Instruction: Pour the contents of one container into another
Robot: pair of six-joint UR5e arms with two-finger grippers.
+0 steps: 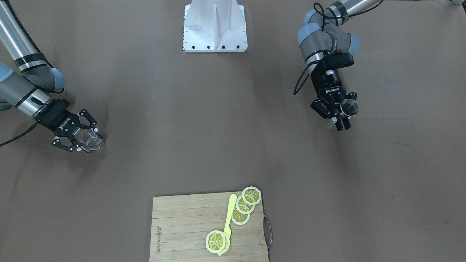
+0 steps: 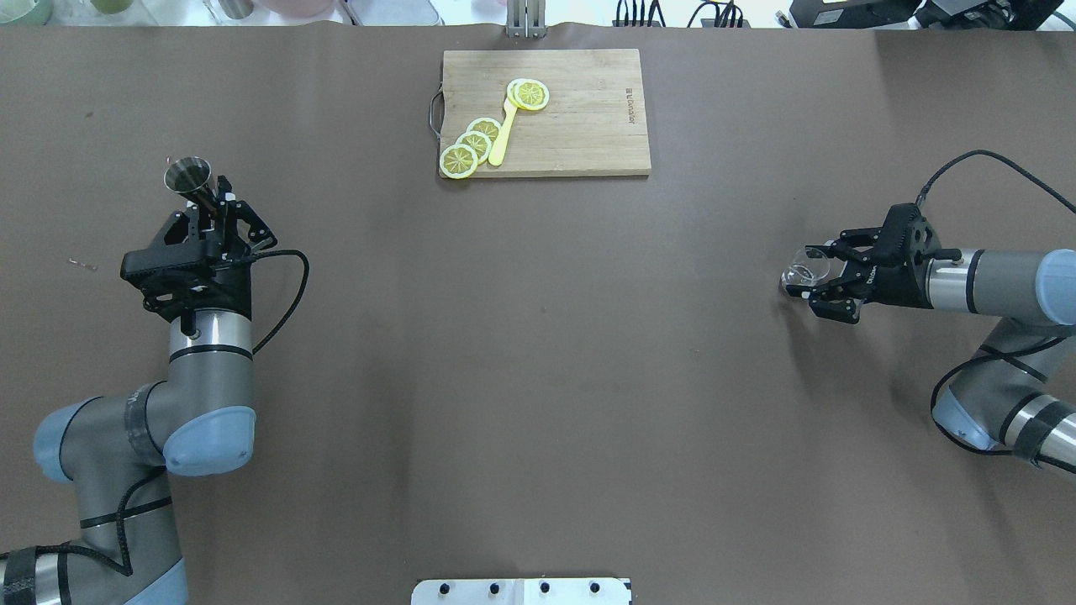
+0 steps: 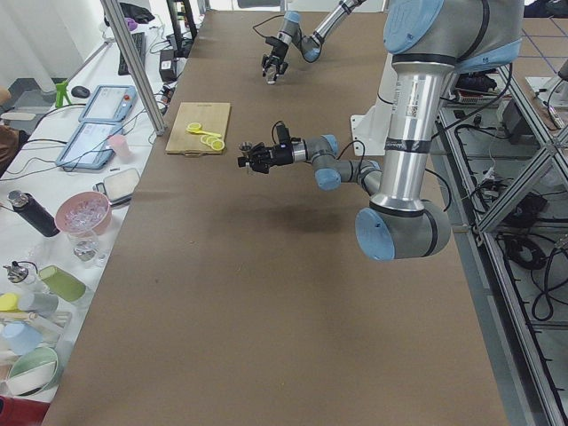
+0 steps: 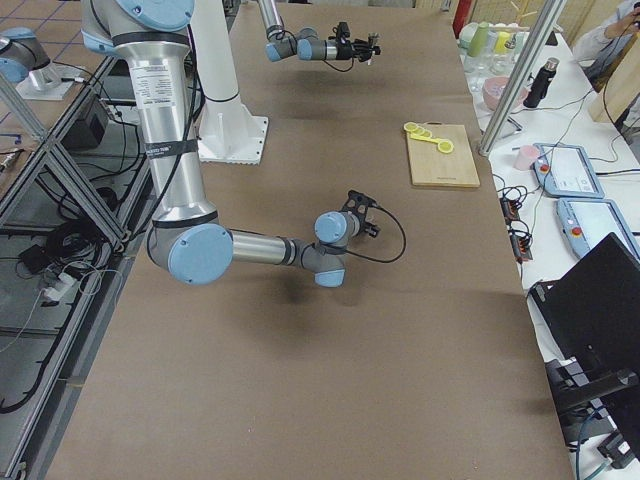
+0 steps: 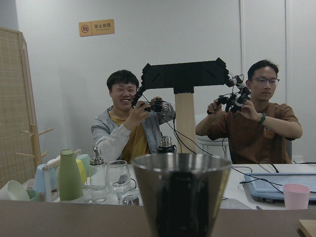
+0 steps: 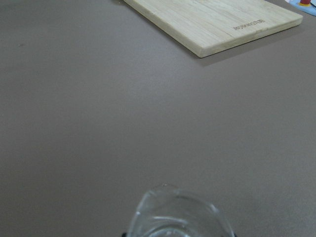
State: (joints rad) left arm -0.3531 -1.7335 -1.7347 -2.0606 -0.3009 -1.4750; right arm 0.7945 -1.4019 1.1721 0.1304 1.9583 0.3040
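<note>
Overhead exterior view: the left claw (image 2: 212, 200) is closed around an upright metal cup (image 2: 187, 174) at one end of the table (image 2: 538, 336), and the right claw (image 2: 815, 270) is opening around a small clear glass (image 2: 799, 273) at the other (well apart). A tilt begun before the rims meet would likely spill onto the table, and the glass's small mouth leaves little margin.
</note>
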